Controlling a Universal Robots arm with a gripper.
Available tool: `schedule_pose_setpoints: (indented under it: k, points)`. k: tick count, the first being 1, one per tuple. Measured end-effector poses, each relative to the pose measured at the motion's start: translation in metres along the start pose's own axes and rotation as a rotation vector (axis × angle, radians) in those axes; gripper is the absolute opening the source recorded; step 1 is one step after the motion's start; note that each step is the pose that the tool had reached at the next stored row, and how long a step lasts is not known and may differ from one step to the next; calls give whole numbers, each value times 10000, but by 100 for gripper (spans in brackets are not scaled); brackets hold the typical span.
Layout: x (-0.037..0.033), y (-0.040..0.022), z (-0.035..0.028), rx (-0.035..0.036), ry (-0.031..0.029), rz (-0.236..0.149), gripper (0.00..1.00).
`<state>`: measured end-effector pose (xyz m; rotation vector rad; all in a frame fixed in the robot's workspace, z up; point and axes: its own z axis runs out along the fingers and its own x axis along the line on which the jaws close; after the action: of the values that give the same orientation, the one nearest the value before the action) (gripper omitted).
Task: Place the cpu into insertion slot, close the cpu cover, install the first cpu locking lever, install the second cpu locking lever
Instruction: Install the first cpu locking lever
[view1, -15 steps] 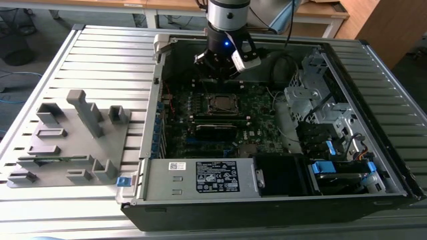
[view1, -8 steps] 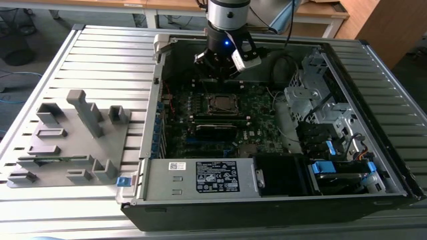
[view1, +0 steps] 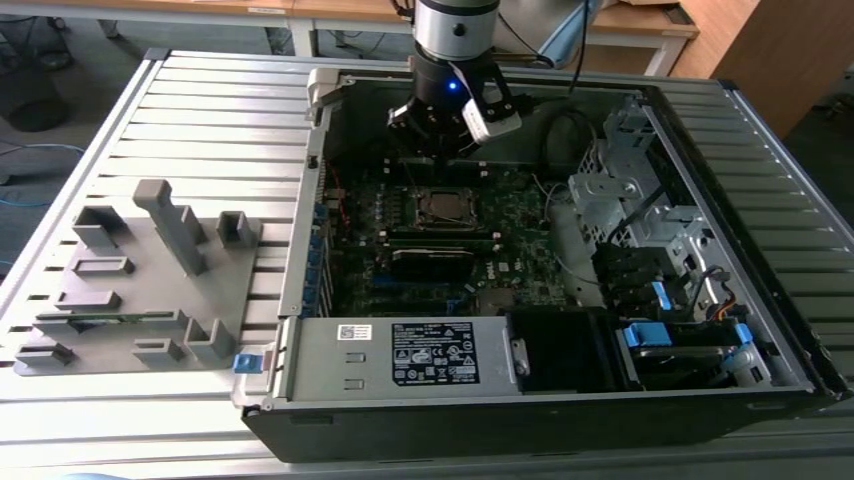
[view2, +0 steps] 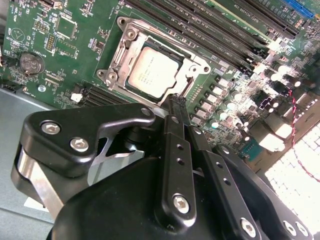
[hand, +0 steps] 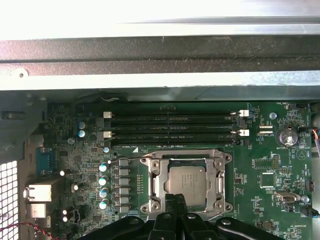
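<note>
The cpu (hand: 186, 181) lies flat in the insertion slot, whose silver rim (hand: 150, 206) shows around it. The cpu cover (hand: 156, 176) lies flat over the chip's edges, and the dull silver top shows through its window. In the second wrist view the cpu (view2: 152, 72) sits inside the same frame (view2: 131, 31). My gripper (view2: 176, 103) is shut with nothing between its black fingers, its tip just at the socket's edge. In the exterior view the gripper (view1: 441, 135) hangs inside the open computer case, a little beyond the socket (view1: 442, 208).
Long black memory slots (hand: 172, 127) run beside the socket. A row of capacitors (hand: 103, 185) stands at another side. The metal case wall (hand: 160, 60) is close behind. A power supply (view1: 400, 355) and drive cage (view1: 641, 200) fill the case. A grey fixture (view1: 147, 280) stands at the exterior view's left.
</note>
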<state>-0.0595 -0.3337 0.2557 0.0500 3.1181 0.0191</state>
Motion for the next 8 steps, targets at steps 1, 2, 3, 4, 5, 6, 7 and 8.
schedule_pose_setpoints:
  k: [1,2,3,4,5,6,7,8]
  points:
    - [0,0,0,0,0,0,11]
    - [0,0,0,0,0,0,11]
    - [0,0,0,0,0,0,11]
    - [0,0,0,0,-1,0,11]
    - [1,0,0,0,0,0,11]
    - [6,0,1,-1,-1,2,11]
    - [12,-1,1,-1,-1,2,11]
    - [21,-1,1,-1,0,-1,11]
